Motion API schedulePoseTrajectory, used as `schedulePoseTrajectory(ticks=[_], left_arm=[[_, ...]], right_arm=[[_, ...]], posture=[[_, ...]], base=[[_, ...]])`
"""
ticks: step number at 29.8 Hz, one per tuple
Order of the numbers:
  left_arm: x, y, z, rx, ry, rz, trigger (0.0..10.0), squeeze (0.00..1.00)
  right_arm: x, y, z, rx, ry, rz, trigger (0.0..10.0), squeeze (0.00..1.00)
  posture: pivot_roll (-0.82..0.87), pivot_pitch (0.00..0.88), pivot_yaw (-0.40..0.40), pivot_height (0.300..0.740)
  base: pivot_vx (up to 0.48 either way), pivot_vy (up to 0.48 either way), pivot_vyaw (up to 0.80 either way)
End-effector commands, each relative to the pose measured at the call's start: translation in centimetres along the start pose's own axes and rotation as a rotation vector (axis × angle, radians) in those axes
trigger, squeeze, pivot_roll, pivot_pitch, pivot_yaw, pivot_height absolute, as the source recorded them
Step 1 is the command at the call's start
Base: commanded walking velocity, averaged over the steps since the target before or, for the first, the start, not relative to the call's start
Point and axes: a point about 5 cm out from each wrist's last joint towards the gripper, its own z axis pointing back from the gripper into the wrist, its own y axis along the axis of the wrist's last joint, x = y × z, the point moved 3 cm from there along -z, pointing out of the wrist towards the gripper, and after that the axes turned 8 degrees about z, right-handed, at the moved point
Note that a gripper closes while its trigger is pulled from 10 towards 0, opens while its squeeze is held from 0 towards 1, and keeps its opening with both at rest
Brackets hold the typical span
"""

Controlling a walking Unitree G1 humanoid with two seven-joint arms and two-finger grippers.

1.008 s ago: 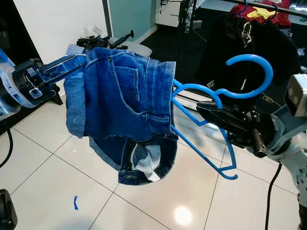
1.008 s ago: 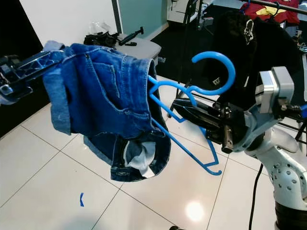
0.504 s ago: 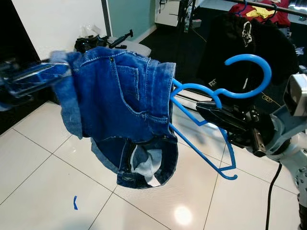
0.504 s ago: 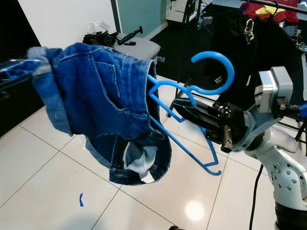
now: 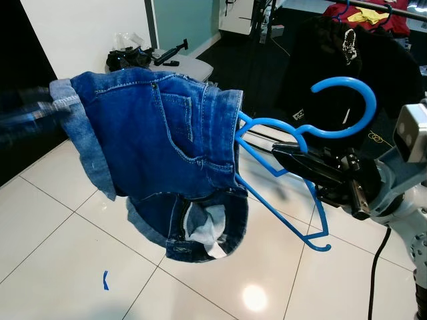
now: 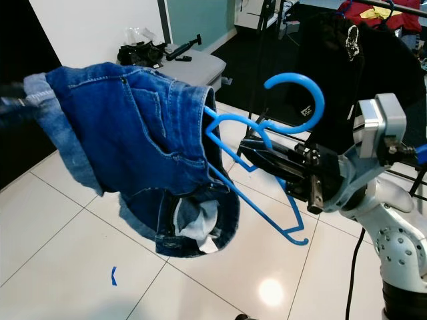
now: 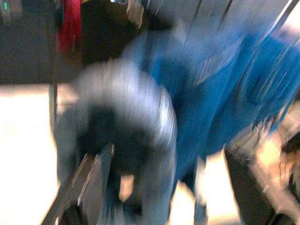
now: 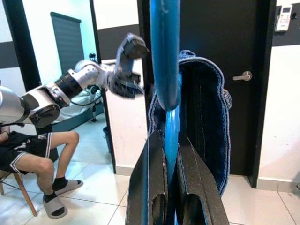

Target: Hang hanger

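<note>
1. The right gripper point(image 5: 287, 155) holds a blue plastic hanger point(image 5: 313, 133) at its neck, its 2 black fingers point(image 8: 154, 187) clamped on either side of the blue stem just below the hook.
2. The hanger's hook point(image 5: 347, 100) curves upward, free in the air above the white tiled floor point(image 5: 60, 253), and is not on any rail.
3. A pair of denim shorts point(image 5: 167, 147) is draped over the hanger's left end, the waistband bunched against the blue frame and the white pocket lining point(image 5: 203, 233) showing at the bottom.
4. The left gripper point(image 5: 27, 117) is a motion-blurred shape at the far left hem of the shorts; whether its fingers are parted or clenched cannot be told, and the left wrist view is too smeared to help.
5. Behind the hanger, dark garments point(image 5: 333, 53) hang from a clothes rack point(image 5: 400, 10), with red and yellow items on top.
6. In the right wrist view, a seated person's legs point(image 8: 42, 164) in sandals appear beside a dark door point(image 8: 234, 70).
</note>
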Motion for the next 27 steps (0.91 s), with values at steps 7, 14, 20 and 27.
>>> schedulePoseTrajectory(ticks=[7, 14, 20, 27], left_arm=[[0.5, 0.1, -0.1, -0.035, -0.020, -0.032, 10.0, 1.00], [-2.8, 4.0, 4.3, -0.182, 0.387, -0.352, 10.0, 1.00], [-1.3, 9.2, 3.2, -0.001, 0.378, -0.567, 10.0, 0.00], [1.7, 10.9, -1.3, 0.160, 0.152, -0.664, 10.0, 0.00]], right_arm=[[-0.3, 0.7, -0.3, 0.038, 0.031, 0.009, 10.0, 0.00], [-0.3, 0.7, -0.1, 0.028, 0.036, 0.008, 10.0, 0.00], [-0.4, 0.5, -0.1, 0.022, 0.041, 0.001, 10.0, 0.00], [-0.6, 0.1, -0.4, 0.021, 0.054, -0.013, 10.0, 0.00]], posture=[[0.12, 0.135, 0.017, 0.740], [0.11, 0.129, 0.015, 0.740], [0.12, 0.125, 0.013, 0.740], [0.11, 0.124, 0.011, 0.740]], base=[[0.000, 0.000, 0.00], [0.000, 0.000, 0.00], [0.000, 0.000, 0.00], [0.000, 0.000, 0.00]])
